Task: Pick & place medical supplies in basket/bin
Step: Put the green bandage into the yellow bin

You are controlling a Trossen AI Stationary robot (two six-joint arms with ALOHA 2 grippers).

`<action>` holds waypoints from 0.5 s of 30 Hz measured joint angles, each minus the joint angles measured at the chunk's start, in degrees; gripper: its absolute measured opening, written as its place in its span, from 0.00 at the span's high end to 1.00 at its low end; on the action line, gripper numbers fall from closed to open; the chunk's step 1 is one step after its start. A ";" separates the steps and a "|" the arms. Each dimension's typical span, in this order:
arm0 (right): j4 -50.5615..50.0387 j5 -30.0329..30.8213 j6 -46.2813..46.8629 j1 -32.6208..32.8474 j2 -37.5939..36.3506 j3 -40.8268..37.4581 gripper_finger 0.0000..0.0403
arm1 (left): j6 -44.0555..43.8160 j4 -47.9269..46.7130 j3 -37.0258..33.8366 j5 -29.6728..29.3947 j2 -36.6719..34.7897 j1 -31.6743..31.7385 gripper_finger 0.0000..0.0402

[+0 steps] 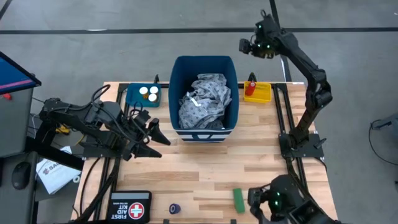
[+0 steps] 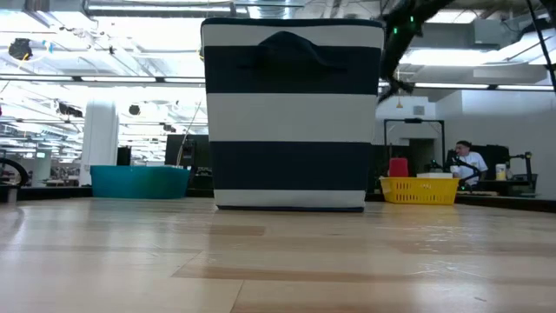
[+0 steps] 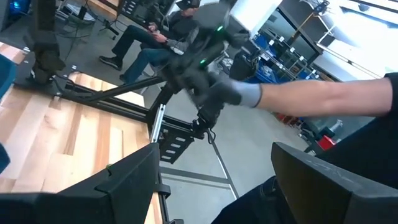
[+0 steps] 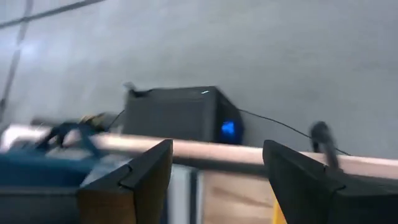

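Two grippers are both standing partly open and holding nothing. The left gripper (image 1: 161,148) is held high over the near-left part of the table (image 1: 205,165), while the right gripper (image 1: 250,46) is raised out beyond the table's far edge, well away from every item.

Just beyond the left gripper, the teal tray (image 1: 132,98) is holding small orange and white bottles (image 1: 148,93). They are looking light, hard and smooth, so they are probably going to slip unless pinched across the body.

Just to that gripper's right, the dark blue bin (image 1: 204,65) is standing with the grey patterned gown (image 1: 205,99) heaped inside it. The gown is showing as soft, crumpled cloth that is likely to sag and trail; any raised fold would probably be giving the best purchase.

Farther off, toward the table's near edge, the dark blue roll (image 1: 175,209) is lying beside the black first aid pouch (image 1: 130,205). It is looking small and apt to roll away, so gripping across its round sides seems wisest.

Farther right again, the green cylinder (image 1: 239,198) is lying flat; it is looking stiff and light, best taken across its middle.

Farthest from the left gripper, and nearest below the right one, the yellow tray (image 1: 263,94) is carrying the red cylinder (image 1: 250,88), which appears to be standing upright in it.

In the left wrist view a person's gloved hand (image 3: 239,94) is holding a black device with green lights.
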 joint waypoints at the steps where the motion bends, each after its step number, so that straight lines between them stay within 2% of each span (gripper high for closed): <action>1: -1.38 -0.99 -0.95 0.58 0.00 1.86 0.39 | 0.00 0.06 0.00 0.32 0.00 0.00 0.25; 5: -3.62 -9.27 -2.98 3.36 -0.74 8.89 0.39 | 0.03 1.97 0.00 1.52 -0.01 0.00 0.25; 9: 0.38 -18.59 -0.02 8.18 -3.73 13.47 0.39 | 0.06 5.36 0.00 3.51 -0.02 0.00 0.25; 13: 6.66 -28.29 2.86 16.72 -7.74 14.52 0.39 | 2.05 9.83 0.00 6.10 -0.02 0.00 0.25; 15: 7.56 -29.43 3.02 23.00 -9.67 14.54 0.39 | 3.35 11.83 0.00 6.81 -0.02 0.00 0.25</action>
